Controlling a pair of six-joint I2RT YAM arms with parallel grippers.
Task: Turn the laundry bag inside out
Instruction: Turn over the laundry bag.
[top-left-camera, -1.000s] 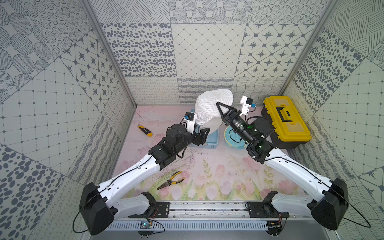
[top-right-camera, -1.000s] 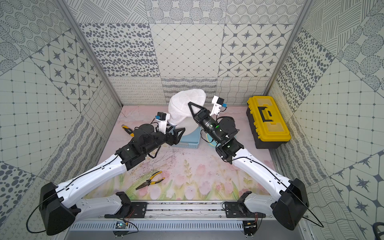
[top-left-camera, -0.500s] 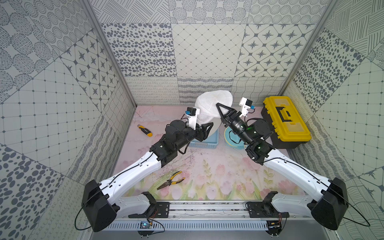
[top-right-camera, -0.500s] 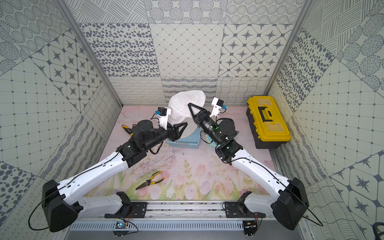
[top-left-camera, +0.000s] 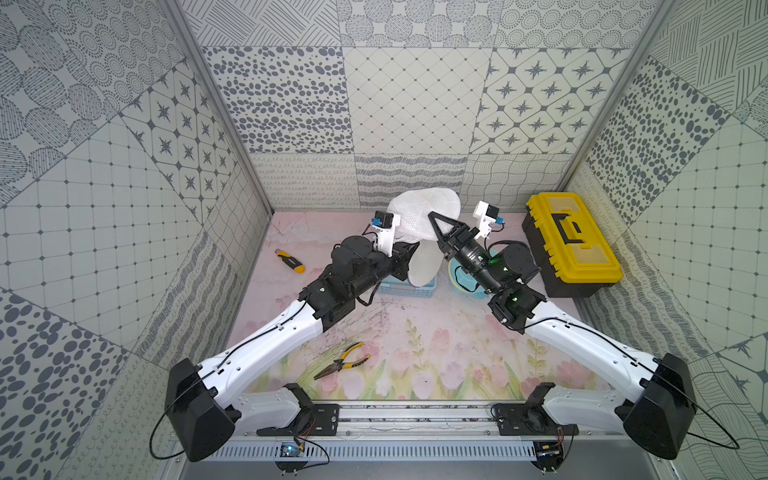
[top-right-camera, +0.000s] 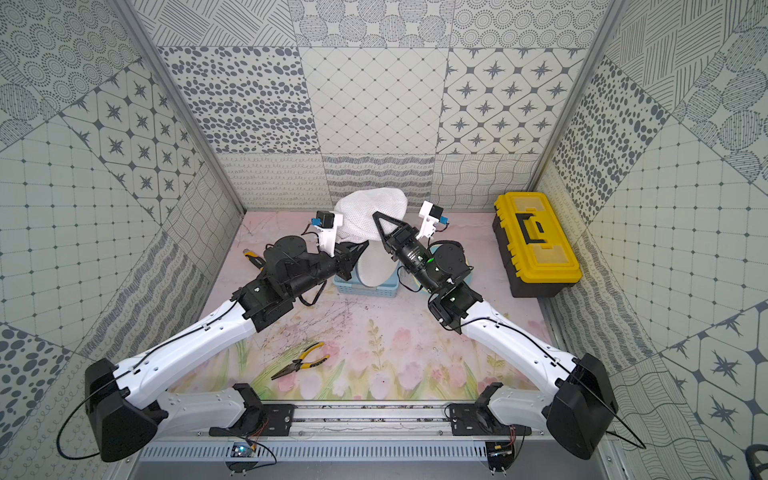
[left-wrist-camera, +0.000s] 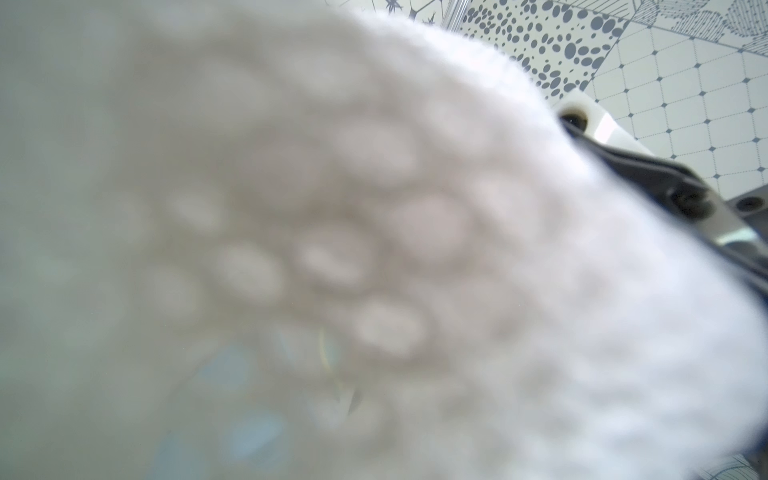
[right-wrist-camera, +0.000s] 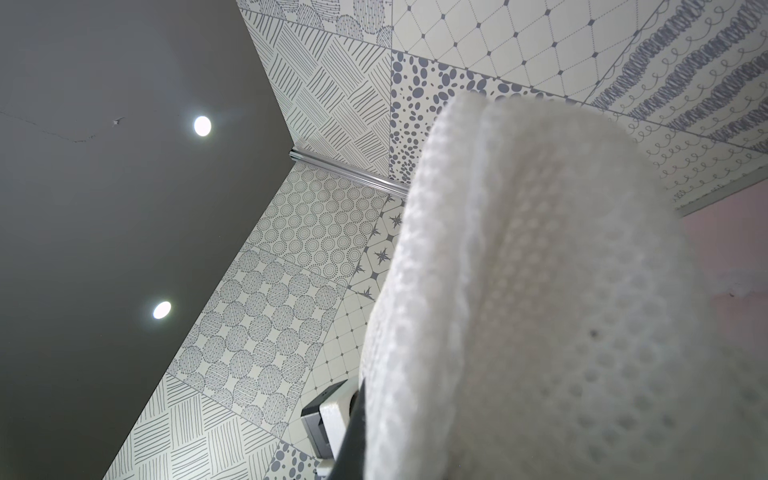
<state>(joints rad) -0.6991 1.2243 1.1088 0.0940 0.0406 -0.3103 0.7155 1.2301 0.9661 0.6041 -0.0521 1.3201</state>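
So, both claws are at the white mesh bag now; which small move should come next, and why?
Probably the left claw should draw its pinch of mesh down and outward. The right claw holds the laundry bag up above the blue basket, and the left looks shut on its lower part, so pulling may start the inversion.

The left claw (top-left-camera: 411, 249) has advanced and clamped onto the laundry bag (top-left-camera: 419, 216).

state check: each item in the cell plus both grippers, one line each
laundry bag: lifted off the mat, draped, held between both arms
left gripper: shut on the bag's lower edge
right gripper: shut on the bag's upper part
toolbox: lid closed
pliers: lying flat, untouched
blue basket: on the mat, under the bag
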